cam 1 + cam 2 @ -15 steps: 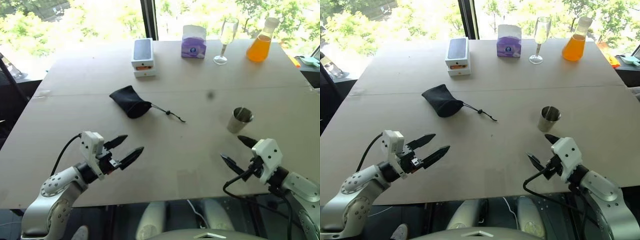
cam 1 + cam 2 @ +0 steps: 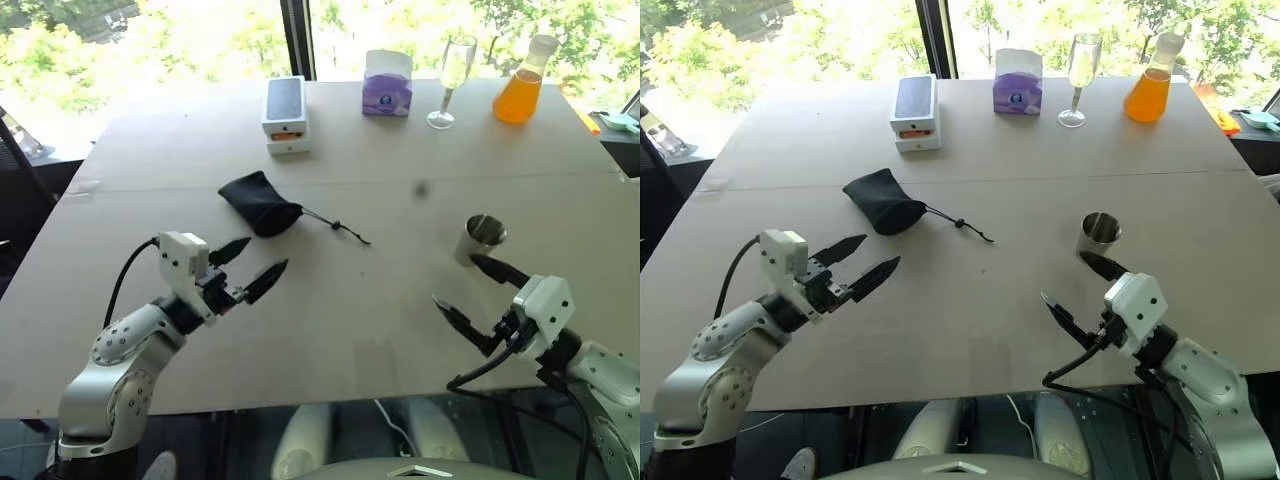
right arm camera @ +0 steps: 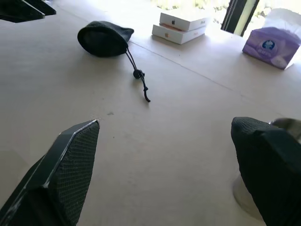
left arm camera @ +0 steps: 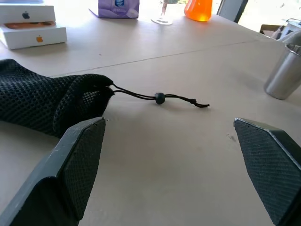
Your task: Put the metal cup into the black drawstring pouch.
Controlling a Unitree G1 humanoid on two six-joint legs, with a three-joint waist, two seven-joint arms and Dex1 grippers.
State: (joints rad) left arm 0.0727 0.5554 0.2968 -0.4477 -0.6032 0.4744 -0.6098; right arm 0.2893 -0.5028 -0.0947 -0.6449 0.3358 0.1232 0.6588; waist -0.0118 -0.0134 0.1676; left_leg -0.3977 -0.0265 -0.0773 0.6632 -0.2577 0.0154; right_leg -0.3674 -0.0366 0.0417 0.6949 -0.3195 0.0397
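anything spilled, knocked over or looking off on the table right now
Nothing stands out. The metal cup, wine glass and orange flask all stand upright with no spill, and the black drawstring pouch lies flat, cord trailing.

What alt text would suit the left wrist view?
The open left pincer faces the black drawstring pouch lying on the table, its beaded cord trailing toward the metal cup standing apart.

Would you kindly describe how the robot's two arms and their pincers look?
Both arms are silver-grey metal with rounded joint housings. Each carries a white boxy wrist module and a looping black cable. The left pincer and right pincer each have two tapered black fingers, with mesh-textured pads.
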